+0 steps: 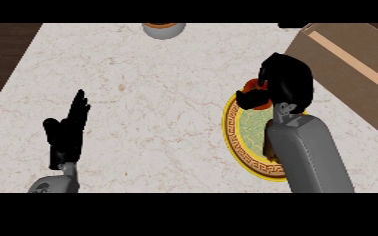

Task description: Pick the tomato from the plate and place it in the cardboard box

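Observation:
A round plate with a yellow patterned rim and green middle lies at the counter's right side. My right hand hangs over the plate's far edge, fingers curled round a red tomato, of which only a small part shows at the hand's left. The cardboard box stands at the far right, just beyond that hand. My left hand rests open at the lower left, fingers straight and pointing up.
A small bowl with an orange inside sits at the counter's far edge, top middle. Dark wood floor shows past the counter's left edge. Bare marble counter spreads between my two hands.

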`<state>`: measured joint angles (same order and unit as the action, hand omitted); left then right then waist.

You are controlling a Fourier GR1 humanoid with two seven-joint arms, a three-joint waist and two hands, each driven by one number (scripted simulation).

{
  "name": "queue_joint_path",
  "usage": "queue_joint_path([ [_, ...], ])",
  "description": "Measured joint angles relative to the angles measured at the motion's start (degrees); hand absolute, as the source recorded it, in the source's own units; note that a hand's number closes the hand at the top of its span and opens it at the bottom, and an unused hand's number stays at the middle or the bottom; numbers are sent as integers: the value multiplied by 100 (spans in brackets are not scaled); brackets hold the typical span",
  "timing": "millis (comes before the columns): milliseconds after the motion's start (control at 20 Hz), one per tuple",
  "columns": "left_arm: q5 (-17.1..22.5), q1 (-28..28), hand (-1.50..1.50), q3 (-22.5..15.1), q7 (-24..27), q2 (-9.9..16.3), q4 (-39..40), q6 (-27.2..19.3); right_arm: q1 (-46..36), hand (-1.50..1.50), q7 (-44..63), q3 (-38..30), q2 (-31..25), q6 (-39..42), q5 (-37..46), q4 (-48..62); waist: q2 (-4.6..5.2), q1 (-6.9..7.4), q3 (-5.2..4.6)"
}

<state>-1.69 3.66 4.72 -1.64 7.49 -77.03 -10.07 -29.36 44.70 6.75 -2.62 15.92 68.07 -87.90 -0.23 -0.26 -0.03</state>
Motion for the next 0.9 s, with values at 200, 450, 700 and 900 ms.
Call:
queue_joint_path([
  [200,-5,33,0,9,19,-6,69,15,-294,150,409,-111,-85,460,42,-862,-2,-10,-1],
  [450,17,104,0,61,14,32,99,53,-625,150,490,-571,-523,948,-56,-1395,6,10,0],
  [700,14,140,0,54,-13,-10,128,57,-639,150,74,-1098,-1162,865,-136,-1273,18,22,2],
  [900,11,159,0,72,44,-8,161,79,-711,150,-287,-1572,-1549,592,-295,-998,22,32,1],
])
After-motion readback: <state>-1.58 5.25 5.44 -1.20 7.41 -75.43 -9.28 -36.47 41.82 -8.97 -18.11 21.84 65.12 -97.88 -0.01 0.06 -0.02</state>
